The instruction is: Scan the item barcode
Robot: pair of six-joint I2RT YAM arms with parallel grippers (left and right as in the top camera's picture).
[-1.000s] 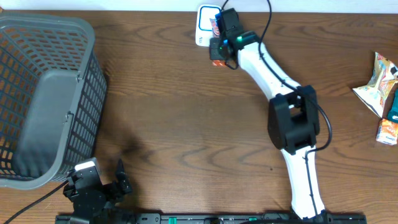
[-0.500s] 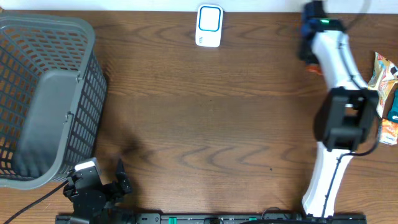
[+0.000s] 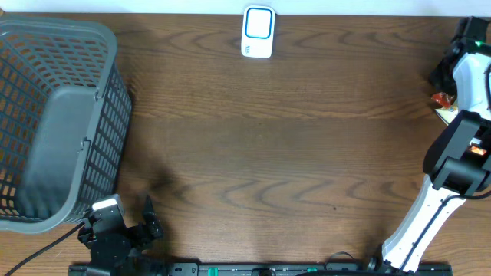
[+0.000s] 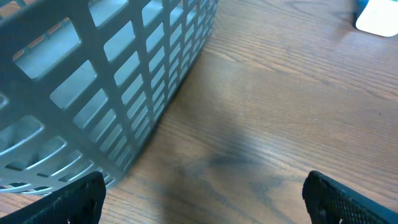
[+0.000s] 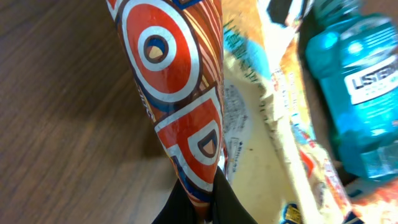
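Observation:
The item is a red, orange and blue foil packet (image 5: 174, 93). My right gripper (image 5: 202, 194) is shut on its lower end, and it hangs over the pile at the table's right edge. Overhead, only an orange corner of the packet (image 3: 440, 99) shows beside the right gripper (image 3: 449, 77). The white and blue barcode scanner (image 3: 258, 32) lies at the back centre, far left of that arm. My left gripper (image 4: 202, 200) rests open over bare wood at the front left, its fingers (image 4: 68, 202) wide apart with nothing between them.
A grey mesh basket (image 3: 54, 115) fills the left side, close to the left gripper (image 3: 151, 218). Under the held packet lie a blue mouthwash bottle (image 5: 357, 93) and a yellow snack bag (image 5: 267, 143). The scanner's corner (image 4: 378, 15) shows in the left wrist view.
The right arm has swung from the scanner across to the table's far right edge, carrying the packet with it. The left arm has not moved.

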